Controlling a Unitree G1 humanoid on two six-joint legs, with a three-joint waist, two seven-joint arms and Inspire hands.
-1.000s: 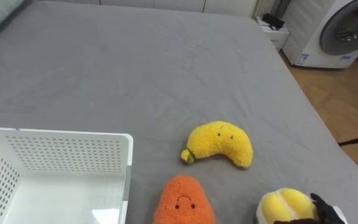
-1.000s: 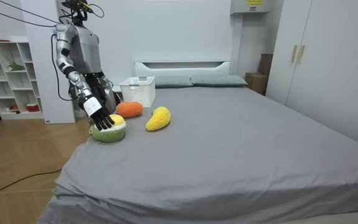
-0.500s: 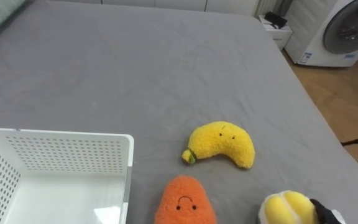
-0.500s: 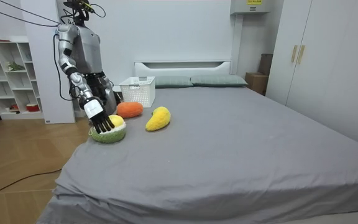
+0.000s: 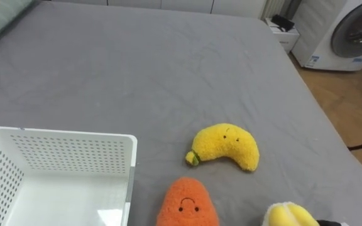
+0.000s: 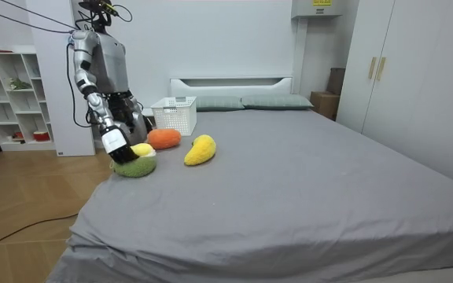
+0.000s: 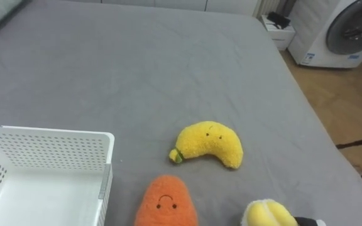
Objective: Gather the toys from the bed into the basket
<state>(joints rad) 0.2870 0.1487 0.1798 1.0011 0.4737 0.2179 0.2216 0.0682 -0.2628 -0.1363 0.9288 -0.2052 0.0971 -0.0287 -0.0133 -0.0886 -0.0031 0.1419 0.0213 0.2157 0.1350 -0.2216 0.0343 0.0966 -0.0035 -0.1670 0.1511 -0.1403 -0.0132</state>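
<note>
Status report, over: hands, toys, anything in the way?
Right hand on yellow-green plush at bed edge, grip unclear. Banana plush, orange plush loose on bed; white basket visibly holds none. Orange plush sits between hand and basket.

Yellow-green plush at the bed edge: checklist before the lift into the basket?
1. Right robot hand on the yellow-green plush: ok, they touch in the room view.
2. Grasp secure: cannot tell.
3. White basket upright, opening up: ok.
4. Straight path to the basket: not ok, the orange plush lies between; probably lift over it.
5. Banana plush out of that path, further up the bed: ok.
</note>
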